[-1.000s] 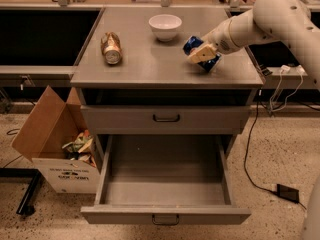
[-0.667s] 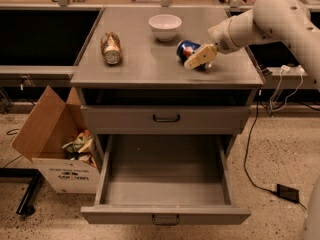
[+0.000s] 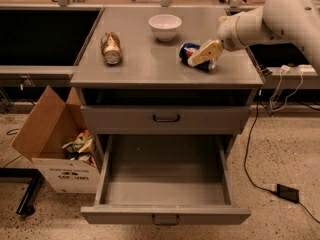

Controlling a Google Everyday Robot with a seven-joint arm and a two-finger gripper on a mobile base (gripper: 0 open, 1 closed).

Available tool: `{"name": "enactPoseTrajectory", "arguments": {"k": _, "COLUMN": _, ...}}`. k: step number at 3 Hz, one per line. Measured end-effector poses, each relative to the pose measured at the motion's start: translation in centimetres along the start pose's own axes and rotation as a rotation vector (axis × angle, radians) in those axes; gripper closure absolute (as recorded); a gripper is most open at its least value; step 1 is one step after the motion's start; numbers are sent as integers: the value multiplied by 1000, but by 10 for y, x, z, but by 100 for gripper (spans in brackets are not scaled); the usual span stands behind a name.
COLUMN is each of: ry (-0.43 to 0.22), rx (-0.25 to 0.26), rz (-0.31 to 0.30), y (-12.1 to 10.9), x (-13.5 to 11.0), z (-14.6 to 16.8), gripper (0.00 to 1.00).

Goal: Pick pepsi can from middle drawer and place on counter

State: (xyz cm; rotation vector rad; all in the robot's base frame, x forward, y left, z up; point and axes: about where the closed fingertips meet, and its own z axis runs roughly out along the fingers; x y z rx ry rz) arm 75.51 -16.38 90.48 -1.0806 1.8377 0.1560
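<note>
Cardboard box [image 3: 50, 134] on floor. Gold-tan can [image 3: 111, 47] lies on the counter [image 3: 140, 71]. Middle drawer [image 3: 165, 184] stands pulled out for access. White bowl [image 3: 165, 26] upright. Pepsi can [image 3: 188, 50] lies sideways on the counter, so placement appears reached. Gripper [image 3: 202, 55] overlaps it from the right; whether it grips cannot be told.

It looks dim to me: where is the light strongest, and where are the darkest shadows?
Camera view: warm, dim overhead light; the white bowl and the arm are brightest, the gripper, over the pepsi can on the right of the counter, well lit; darkest are the recess under the counter and the alcove at left.
</note>
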Motion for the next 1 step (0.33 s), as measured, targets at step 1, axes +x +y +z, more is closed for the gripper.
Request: {"name": "enactPoseTrajectory", "arguments": {"k": 1, "ry": -47, "rx": 39, "rz": -42, "y": -1, "x": -18, "z": -17, "gripper": 0}}
